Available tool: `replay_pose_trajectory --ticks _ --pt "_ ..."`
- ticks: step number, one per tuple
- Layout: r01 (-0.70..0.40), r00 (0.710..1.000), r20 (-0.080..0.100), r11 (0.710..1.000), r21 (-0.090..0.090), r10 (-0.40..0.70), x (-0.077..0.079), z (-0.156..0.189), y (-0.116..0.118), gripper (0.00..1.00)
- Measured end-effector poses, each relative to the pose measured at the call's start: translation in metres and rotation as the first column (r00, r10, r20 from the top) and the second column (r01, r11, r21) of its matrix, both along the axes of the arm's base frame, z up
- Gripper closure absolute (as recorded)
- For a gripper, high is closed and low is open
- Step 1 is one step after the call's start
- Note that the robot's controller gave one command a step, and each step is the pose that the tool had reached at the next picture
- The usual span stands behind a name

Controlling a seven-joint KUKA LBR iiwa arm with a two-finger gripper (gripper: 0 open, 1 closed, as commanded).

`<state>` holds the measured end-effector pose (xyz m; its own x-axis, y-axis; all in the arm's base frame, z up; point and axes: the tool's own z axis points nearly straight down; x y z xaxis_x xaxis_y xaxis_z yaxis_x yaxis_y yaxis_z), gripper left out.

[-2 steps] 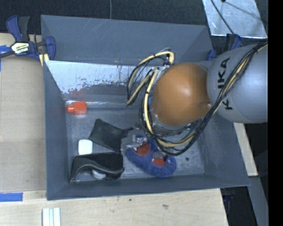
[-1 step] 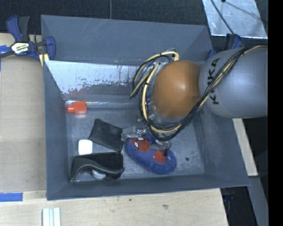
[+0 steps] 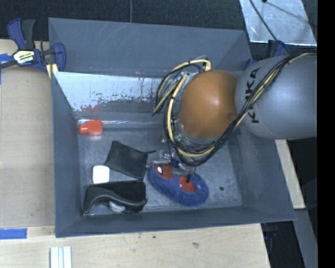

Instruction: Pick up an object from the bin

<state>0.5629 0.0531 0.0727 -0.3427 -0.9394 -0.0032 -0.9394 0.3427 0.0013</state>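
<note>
My gripper (image 3: 175, 159) hangs low over the front middle of the bin, right above the left end of a blue oval soft thing (image 3: 181, 192) with red-orange patches. It looks to be touching that thing's top. A flat black piece (image 3: 125, 159) lies just left of the gripper. In front of that piece sits a black curved tool (image 3: 118, 196) with a pale part under it, and a small white block (image 3: 101, 174) lies at its left.
A small red-orange block (image 3: 90, 128) rests near the bin's back left, beside a clear tube along the back wall. The arm with its orange dome and cables covers the bin's right middle. Bare floor shows at the front right.
</note>
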Motion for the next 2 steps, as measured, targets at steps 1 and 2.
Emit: replay_pose_trajectory --ticks 1,2 --pt "-0.005 1.0 0.012 1.0 0.0 0.005 0.014 0.096 0.016 1.0" --pt "0.035 0.999 0.012 0.999 0.0 -0.035 -0.009 0.229 0.04 1.0"
